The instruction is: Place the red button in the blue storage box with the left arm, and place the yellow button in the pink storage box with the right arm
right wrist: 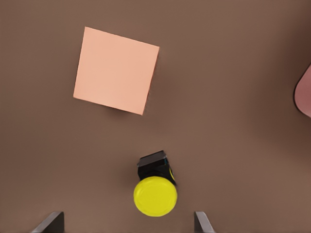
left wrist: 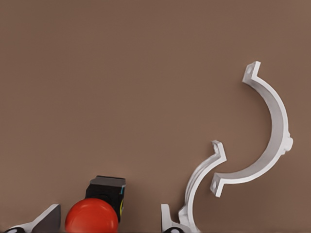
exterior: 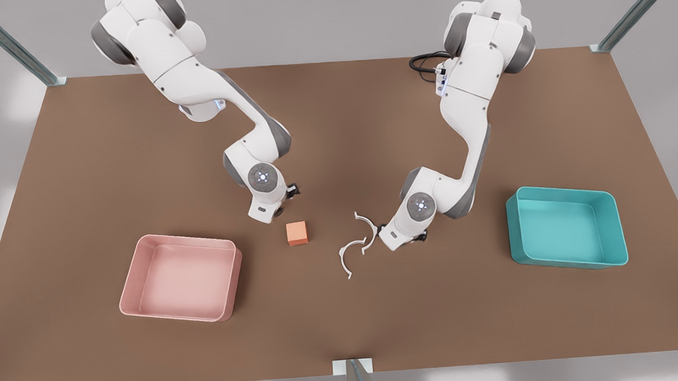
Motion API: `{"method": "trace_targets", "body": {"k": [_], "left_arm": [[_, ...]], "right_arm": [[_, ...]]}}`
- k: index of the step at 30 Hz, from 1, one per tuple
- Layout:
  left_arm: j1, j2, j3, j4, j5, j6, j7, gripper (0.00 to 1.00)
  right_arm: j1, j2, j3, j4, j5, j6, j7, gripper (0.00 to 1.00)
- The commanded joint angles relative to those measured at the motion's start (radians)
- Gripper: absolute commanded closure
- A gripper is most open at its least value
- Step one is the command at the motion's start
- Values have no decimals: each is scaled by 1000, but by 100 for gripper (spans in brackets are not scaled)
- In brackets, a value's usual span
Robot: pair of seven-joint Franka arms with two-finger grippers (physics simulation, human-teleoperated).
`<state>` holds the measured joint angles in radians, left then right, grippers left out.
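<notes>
The red button [left wrist: 91, 216], a round red cap on a black base, lies on the table between the fingers [left wrist: 47, 221] of my open left gripper [left wrist: 107, 224]. That arm's hand [exterior: 400, 233] hangs low at the front view's right of centre. The yellow button [right wrist: 155, 195] rests on the table between the fingers [right wrist: 203, 222] of my open right gripper [right wrist: 127, 224], whose hand [exterior: 265, 207] is left of centre. The pink storage box [exterior: 150, 276] sits front left, with a corner [right wrist: 305, 92] in the right wrist view. The blue storage box [exterior: 566, 227] sits at the right.
An orange cube [exterior: 297, 233] [right wrist: 116, 70] stands just in front of the right hand. Two white curved clamp halves [exterior: 352, 252] [left wrist: 272, 131] lie beside the left hand, one [left wrist: 201, 184] touching the left gripper's finger. Brown table all around.
</notes>
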<state>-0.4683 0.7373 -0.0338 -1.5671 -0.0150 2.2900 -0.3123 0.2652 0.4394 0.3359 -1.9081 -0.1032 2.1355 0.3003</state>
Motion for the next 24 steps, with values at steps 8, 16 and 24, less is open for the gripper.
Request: {"method": "trace_targets", "body": {"k": [8,16,24], "left_arm": [[4,14,0,-18,1,48,-102,34],[7,34,0,-14,1,51,-100,54],[342,-269,-2,-10,-3,-399,470,55]], "right_arm": [[-18,-4,-34,-187,-1,494,-6,0],[-18,5,-26,-318,-1,661,-4,0],[-15,45,-51,-310,-4,712,-58,36]]}}
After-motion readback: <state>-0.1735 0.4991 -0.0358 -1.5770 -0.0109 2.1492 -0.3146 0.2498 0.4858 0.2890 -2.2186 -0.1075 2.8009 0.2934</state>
